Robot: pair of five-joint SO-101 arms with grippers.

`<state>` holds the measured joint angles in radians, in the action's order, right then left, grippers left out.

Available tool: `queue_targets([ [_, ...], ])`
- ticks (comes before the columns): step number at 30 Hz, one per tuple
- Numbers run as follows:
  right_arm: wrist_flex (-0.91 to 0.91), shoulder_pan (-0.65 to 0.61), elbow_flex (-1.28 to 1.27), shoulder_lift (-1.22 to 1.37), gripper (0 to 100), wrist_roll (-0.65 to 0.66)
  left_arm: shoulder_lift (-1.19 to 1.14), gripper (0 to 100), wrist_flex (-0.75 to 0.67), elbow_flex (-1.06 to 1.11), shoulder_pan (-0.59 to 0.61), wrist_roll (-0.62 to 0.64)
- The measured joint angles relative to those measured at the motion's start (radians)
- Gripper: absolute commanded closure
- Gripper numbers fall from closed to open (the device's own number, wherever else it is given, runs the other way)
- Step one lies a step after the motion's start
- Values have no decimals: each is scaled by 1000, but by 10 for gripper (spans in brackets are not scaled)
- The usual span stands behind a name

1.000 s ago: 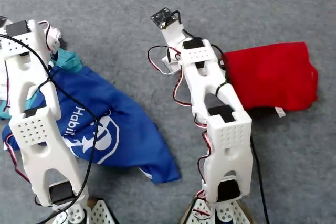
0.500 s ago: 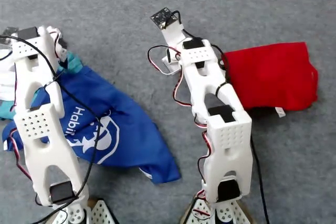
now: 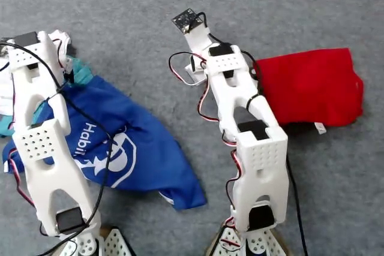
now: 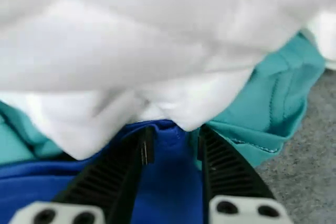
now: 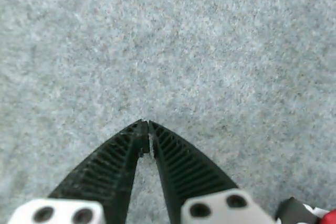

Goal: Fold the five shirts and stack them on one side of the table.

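Loosely crumpled blue shirt, folded red shirt

The rumpled white cotton shirt lies blurred across the left wrist view, past its edges, covering much of the teal shirt. In the high view the frame edge cuts both off, the white left arm hides part of the crumpled blue printed shirt, and the right arm covers one edge of the folded red shirt.
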<state>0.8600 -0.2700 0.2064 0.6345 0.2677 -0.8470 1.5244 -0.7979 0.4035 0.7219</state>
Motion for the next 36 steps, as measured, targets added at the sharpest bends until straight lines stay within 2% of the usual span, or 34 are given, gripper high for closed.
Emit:
queue_targets([
  [12, 0, 0, 0, 0, 993, 0, 2, 848, 5, 0, 18, 3],
  [25, 0, 0, 0, 0, 993, 0, 2, 982, 2, 0, 18, 3],
  [30, 0, 0, 0, 0, 993, 0, 2, 981, 2, 0, 18, 3],
  [32, -14, 0, 0, 0, 993, 0, 6, 981, 18, -2, 18, 3],
  [36, -21, 0, 0, 0, 993, 0, 49, 981, 147, -87, 32, -41],
])
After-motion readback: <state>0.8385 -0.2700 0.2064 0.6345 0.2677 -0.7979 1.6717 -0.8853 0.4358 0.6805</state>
